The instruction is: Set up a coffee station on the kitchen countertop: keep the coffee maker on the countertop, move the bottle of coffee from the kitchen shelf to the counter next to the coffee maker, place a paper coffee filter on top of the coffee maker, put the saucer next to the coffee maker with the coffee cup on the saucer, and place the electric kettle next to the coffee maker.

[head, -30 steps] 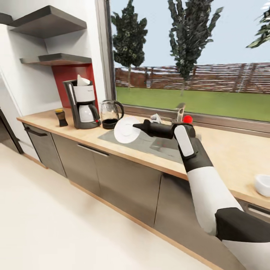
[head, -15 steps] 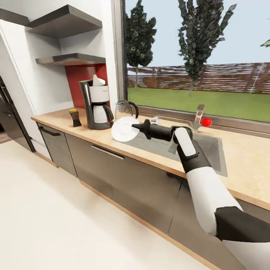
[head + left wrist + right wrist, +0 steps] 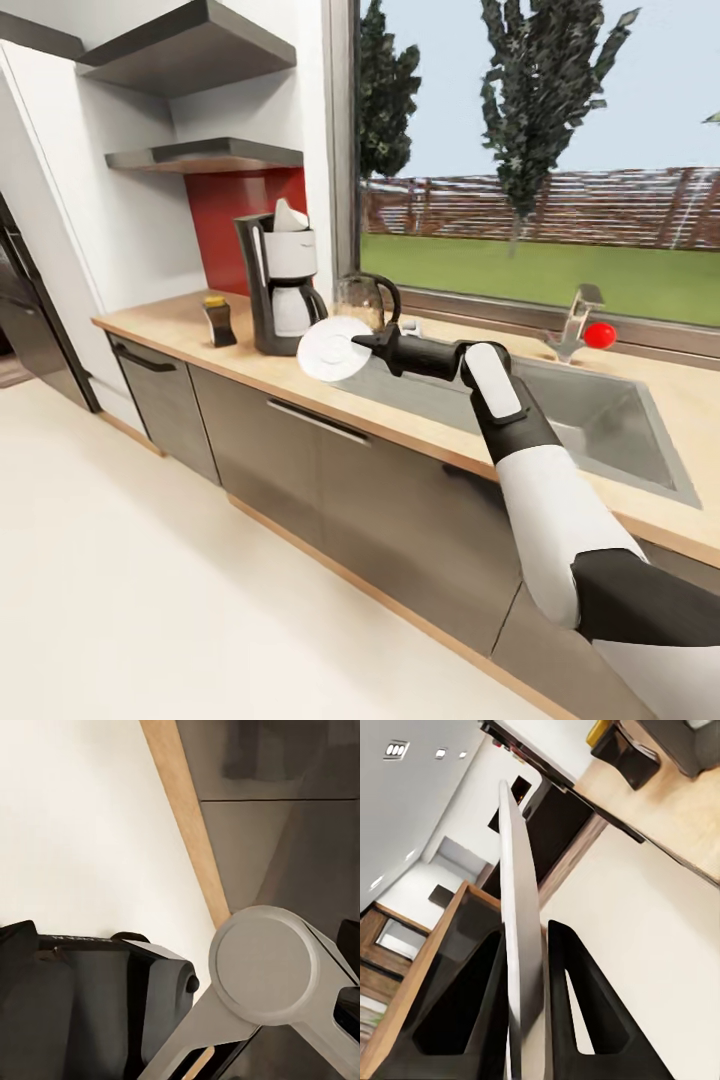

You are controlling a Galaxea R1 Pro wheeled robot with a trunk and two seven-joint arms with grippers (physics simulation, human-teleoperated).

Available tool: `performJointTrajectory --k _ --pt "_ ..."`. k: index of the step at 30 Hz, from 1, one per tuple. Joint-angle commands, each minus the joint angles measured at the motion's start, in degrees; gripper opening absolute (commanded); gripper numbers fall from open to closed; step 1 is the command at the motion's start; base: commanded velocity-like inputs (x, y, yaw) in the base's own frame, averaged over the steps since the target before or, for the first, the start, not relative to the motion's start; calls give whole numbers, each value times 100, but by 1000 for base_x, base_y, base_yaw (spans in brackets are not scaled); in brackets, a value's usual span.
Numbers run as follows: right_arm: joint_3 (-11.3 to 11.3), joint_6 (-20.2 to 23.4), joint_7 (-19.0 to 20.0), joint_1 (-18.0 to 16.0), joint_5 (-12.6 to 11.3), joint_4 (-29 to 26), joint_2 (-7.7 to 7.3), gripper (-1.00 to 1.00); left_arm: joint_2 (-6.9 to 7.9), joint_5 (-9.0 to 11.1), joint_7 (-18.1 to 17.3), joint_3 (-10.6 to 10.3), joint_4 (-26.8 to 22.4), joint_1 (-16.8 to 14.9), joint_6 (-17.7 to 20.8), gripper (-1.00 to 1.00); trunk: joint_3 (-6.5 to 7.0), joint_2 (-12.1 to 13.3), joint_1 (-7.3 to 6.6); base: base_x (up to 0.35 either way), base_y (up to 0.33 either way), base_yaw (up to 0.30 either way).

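My right gripper (image 3: 362, 346) is shut on the rim of a white saucer (image 3: 331, 349), holding it on edge above the counter's front edge. In the right wrist view the saucer (image 3: 515, 907) runs edge-on between the two black fingers (image 3: 579, 999). Just behind and to the left stands the black-and-white coffee maker (image 3: 283, 292) with a paper filter (image 3: 289, 214) on top. The glass kettle (image 3: 364, 302) stands right of the coffee maker. The dark coffee bottle (image 3: 218, 322) with a yellow cap stands on its left.
The wooden countertop (image 3: 180, 322) runs from a dark appliance (image 3: 30, 330) at the left to a steel sink (image 3: 600, 412) with a faucet (image 3: 577, 318) and a red ball (image 3: 600, 335). Two grey shelves (image 3: 205, 155) hang above. Pale floor (image 3: 150, 580) lies open before the cabinets.
The whole view has shifted as the robot travels left along the counter. The saucer in my right gripper has come closer to the coffee maker and kettle; the grip is unchanged.
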Motion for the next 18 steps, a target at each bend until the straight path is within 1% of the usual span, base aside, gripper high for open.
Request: performJointTrajectory --k 1,5,9,10,12,16,18 --pt "-9 18 68 -6 38 4 2 -100 1 49 -17 -48 -2 -2 60 100 -6 -3 2 238 268 0" --pt "-20 18 70 -6 38 21 1 -100 1 49 -13 -48 -2 -2 60 100 -6 -3 2 240 267 0" --pt "-38 7 74 -6 33 304 1 -100 1 49 -11 -48 -2 -2 60 100 -6 -3 2 147 213 0" --pt "-67 -146 75 -6 30 495 1 -100 1 49 -9 -48 -2 -2 60 100 -6 -3 2 18 42 0" --pt "-109 -163 75 -6 29 541 1 -100 1 49 -8 -48 -2 -2 60 100 -6 -3 2 13 30 0" --pt "-332 -192 72 -6 29 720 1 -100 1 49 11 -48 -2 -2 60 100 -6 -3 2 11 28 0" --pt "-375 -200 69 -6 29 753 1 -100 1 49 73 -48 -2 -2 60 100 -6 -3 2 97 137 0"
